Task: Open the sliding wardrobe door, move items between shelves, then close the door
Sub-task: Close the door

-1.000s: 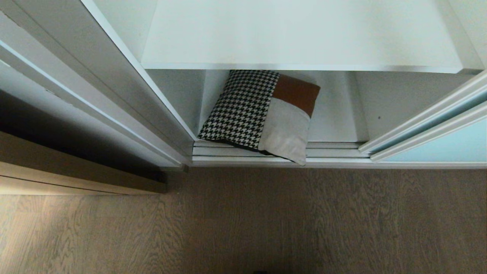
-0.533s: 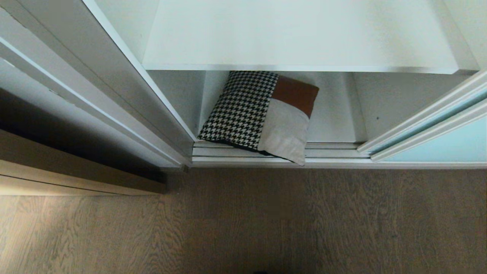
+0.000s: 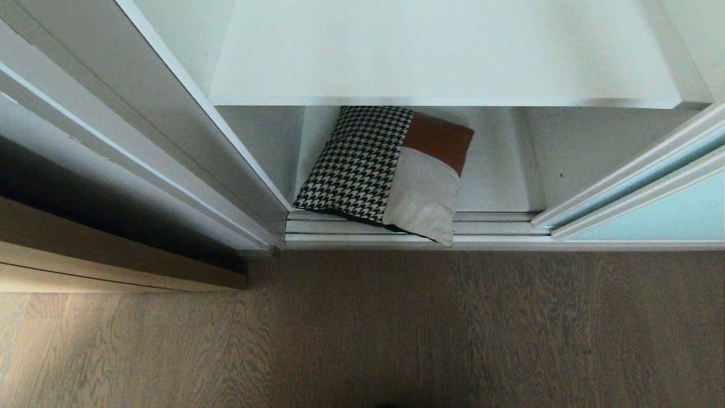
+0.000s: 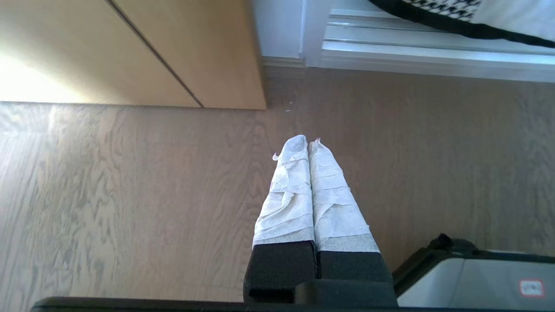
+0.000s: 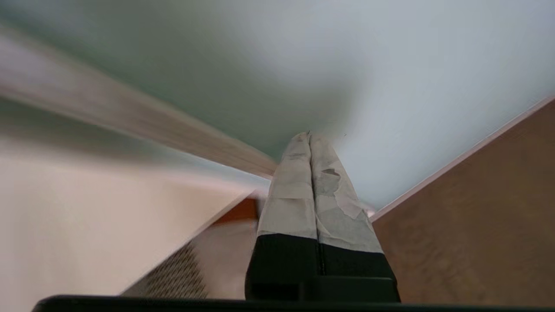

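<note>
**Head view: cushion on the bottom shelf, door slid aside**

Head view shows us the wardrobe standing open. The patchwork cushion (image 3: 385, 173) lies on the lowest shelf (image 3: 498, 181), towards that shelf's left end, tilted, with its cream corner hanging over the front edge and across the silver bottom track (image 3: 498, 229). Above it we see the next white shelf (image 3: 442, 51), bare where it shows. The sliding wardrobe door (image 3: 662, 218), pale aqua glass in a slim silver-white frame, sits at the right end of the track, well apart from the cushion. A tan wood-grain panel (image 3: 113, 266) stands to the left of the wardrobe, above the wood-grain floor (image 3: 362, 340). Neither arm enters this view.

In the left wrist view we find the left gripper (image 4: 307, 145) hanging over the floor, its taped fingers (image 4: 288, 190) pressed together on nothing, near the track's front edge.

In the right wrist view the right gripper (image 5: 308, 138) points at the aqua glass of the door, its taped fingers (image 5: 295, 190) likewise clenched on nothing; we cannot tell whether the tips touch the glass. A strip of the cushion's houndstooth shows below it.
</note>
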`<state>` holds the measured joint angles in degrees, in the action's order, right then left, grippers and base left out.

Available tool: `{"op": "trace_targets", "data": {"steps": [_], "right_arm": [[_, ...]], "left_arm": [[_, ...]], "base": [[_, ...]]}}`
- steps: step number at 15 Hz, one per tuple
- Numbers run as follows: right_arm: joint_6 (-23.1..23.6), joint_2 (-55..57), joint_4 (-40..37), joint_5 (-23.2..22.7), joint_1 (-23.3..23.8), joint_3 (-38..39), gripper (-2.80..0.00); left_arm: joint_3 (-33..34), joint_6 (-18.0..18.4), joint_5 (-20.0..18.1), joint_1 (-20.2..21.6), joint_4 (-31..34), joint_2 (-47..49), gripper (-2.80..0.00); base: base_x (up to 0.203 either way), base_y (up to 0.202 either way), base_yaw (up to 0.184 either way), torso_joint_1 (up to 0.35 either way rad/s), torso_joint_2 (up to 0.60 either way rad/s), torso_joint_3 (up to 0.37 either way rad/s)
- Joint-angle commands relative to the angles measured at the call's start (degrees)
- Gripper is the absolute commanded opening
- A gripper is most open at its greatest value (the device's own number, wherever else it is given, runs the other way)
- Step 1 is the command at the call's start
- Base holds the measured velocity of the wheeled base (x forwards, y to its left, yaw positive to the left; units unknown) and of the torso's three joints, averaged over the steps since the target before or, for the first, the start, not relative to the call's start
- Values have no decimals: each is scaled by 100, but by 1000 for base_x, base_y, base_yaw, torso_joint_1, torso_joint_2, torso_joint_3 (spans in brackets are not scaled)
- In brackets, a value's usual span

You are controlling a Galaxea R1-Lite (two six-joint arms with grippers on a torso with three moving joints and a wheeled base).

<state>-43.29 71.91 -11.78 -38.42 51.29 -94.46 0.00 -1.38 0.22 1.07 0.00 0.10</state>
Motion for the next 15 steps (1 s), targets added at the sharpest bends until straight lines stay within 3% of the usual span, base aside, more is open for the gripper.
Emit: {"op": "trace_targets", "data": {"steps": [1, 8, 13, 15], "right_arm": [[-15, -314, -218, -54, -227, 31, -280], [493, -1224, -768, -389, -1429, 287, -280], [591, -2403, -765, -1846, -1768, 801, -280], [588, -2657, -760, -1983, -1780, 954, -280]], "left_arm": [[9, -3, 4, -2, 0, 8, -280], [9, -3, 4, -2, 0, 8, -280], [9, -3, 4, -2, 0, 8, -280], [9, -3, 4, -2, 0, 8, -280]], "base": [[0, 0, 0, 0, 0, 0], [0, 0, 0, 0, 0, 0], [0, 0, 0, 0, 0, 0], [0, 0, 0, 0, 0, 0]]}}
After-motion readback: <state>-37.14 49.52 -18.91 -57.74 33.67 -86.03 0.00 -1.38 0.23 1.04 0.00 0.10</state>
